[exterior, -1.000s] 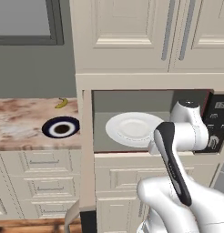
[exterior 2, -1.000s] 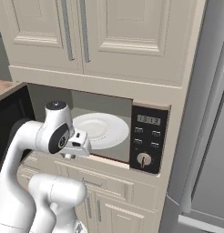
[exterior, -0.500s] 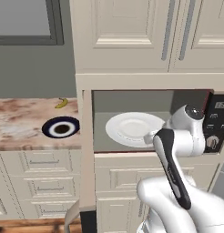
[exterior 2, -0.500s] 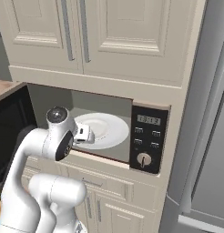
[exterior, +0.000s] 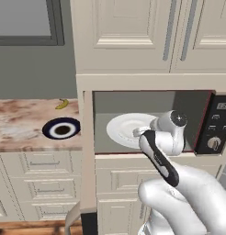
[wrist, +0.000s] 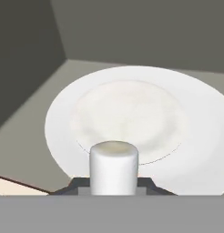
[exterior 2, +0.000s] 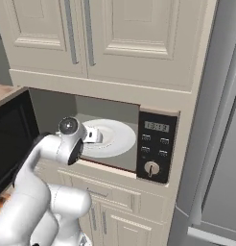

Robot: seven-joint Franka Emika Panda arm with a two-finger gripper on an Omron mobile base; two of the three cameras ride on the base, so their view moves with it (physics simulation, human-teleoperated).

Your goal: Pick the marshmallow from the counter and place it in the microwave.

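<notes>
Between the 2 dark fingertips at the bottom of the hand view, the marshmallow (wrist: 114,167) is standing upright, a short white cylinder with its long axis running up the frame. The gripper (wrist: 114,187) is pinching it from both sides, jaws closed on it but held well apart by its width. From the marshmallow, the middle of the white plate (wrist: 132,120) is lying toward 12 o'clock, ahead along the gripper's own line, and the near rim of the plate is passing just under and behind the marshmallow. So the coming release seems to be turning on this: the marshmallow is hanging over the plate's near edge, not yet over its centre, and a little more reach forward would likely be safer.

In the right base view the gripper (exterior 2: 92,136) is sitting inside the microwave (exterior 2: 153,144) opening, at about 9 o'clock of the plate. How high the marshmallow is hanging above the plate is hard to judge. Out on the surface (exterior: 23,120), the bowl (exterior: 61,129) and banana (exterior: 62,104) are lying well apart from the microwave.
</notes>
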